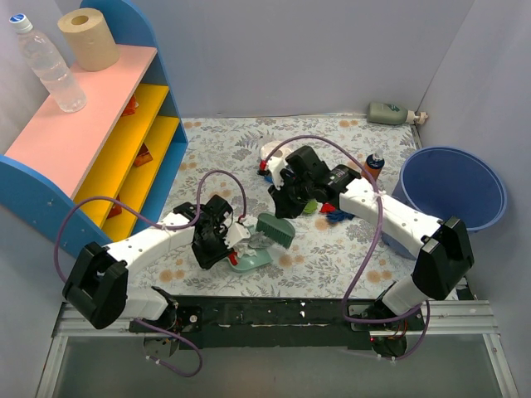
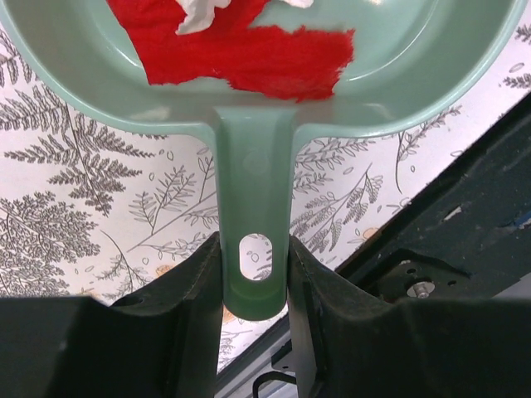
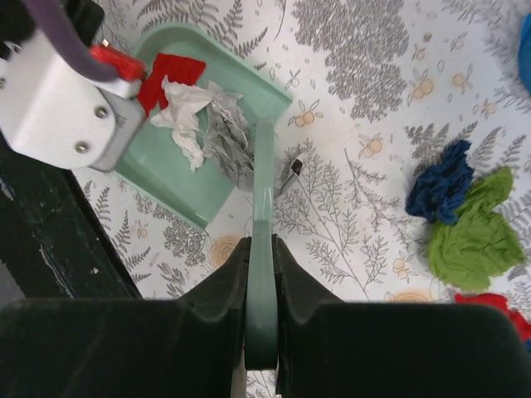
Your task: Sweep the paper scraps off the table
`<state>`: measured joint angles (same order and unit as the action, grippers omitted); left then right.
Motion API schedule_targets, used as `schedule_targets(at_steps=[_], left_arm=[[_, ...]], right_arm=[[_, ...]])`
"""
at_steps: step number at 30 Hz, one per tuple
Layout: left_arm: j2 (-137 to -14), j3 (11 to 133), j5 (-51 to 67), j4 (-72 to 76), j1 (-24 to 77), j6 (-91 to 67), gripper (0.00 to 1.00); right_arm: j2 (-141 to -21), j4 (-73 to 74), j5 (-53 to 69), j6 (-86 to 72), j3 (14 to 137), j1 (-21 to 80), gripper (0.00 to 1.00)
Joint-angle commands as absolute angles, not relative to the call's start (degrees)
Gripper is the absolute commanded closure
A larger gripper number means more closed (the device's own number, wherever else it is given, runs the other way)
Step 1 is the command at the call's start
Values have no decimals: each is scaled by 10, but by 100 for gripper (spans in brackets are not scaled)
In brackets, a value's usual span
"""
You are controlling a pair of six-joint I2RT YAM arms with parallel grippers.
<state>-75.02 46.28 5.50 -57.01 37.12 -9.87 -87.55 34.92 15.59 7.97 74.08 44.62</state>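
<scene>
Left claw (image 2: 255, 257) grips dustpan (image 2: 398, 99), right claw (image 3: 260, 274) — brush (image 3: 264, 182)

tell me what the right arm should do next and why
Probably swing the right gripper's brush over behind the dark blue scrap and green scrap, then sweep toward the dustpan: both lie on the table outside it.

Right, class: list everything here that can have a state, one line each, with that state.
Left fingers: shut on the dustpan handle.
Right fingers: shut on the brush handle.
Dustpan: holds a red scrap and a white scrap.
Blue scrap, green scrap: loose on the table, touching.
Bin: upright, open.
Clear bottle: upright, capped.
Grey bottle: lying down.
</scene>
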Motion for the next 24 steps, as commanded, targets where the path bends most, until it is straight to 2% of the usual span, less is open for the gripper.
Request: schedule_targets(at_steps=[1,7,12,19,24], left_arm=[[-766,469,55,-538,369,-94,100],[-783,487,55,-529,369,-90,100],[-787,483,57,-520,369,-91,100],[-799,485,59,-516,369,-96,100],[-809,498,65,-511,369,-100,100]], right_arm=[[-874,351,145,95,806,445,99],[-864,340,42,105,771,445,99],[-880,338,16,105,743,445,99],[-927,333,117,63,801,452,99],[-946,347,134,54,840,459,99]])
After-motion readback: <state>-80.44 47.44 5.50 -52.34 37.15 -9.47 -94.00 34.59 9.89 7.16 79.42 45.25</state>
